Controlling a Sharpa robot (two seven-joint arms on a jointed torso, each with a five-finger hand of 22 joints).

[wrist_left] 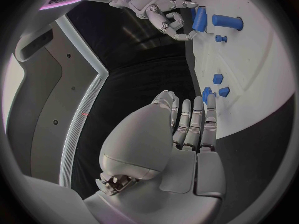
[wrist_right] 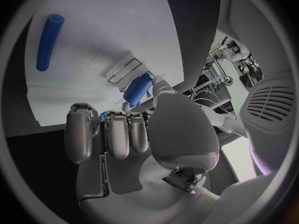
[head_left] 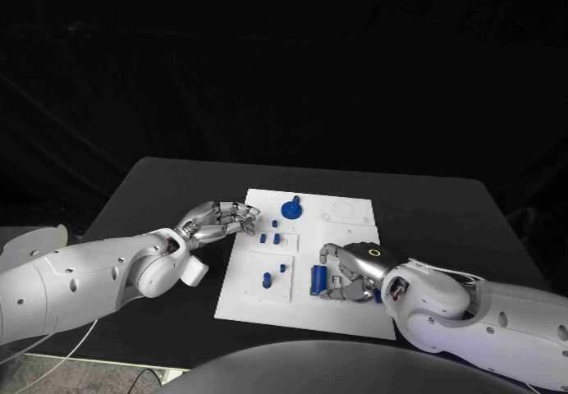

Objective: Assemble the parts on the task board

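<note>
The white task board (head_left: 310, 305) lies mid-table. My right hand (head_left: 353, 271) is at the board's near right part and is closing on a short blue cylinder (head_left: 319, 279) (wrist_right: 138, 87) between thumb and fingertips, low over an outlined slot. The left wrist view shows the same hand at the cylinder (wrist_left: 199, 19). My left hand (head_left: 219, 220) hovers at the board's left edge holding nothing, its fingertips (wrist_left: 206, 100) close to several small blue pieces (head_left: 271, 239) (wrist_left: 217, 78). Whether they touch one is unclear. A blue round part with a knob (head_left: 291, 209) stands at the far side.
A long blue peg (head_left: 267, 279) (wrist_right: 49, 41) and a tiny blue piece (head_left: 286, 266) stand on the board between my two hands. Circular recesses (head_left: 343, 210) mark the board's far right corner. Black table (head_left: 154, 197) surrounds the board.
</note>
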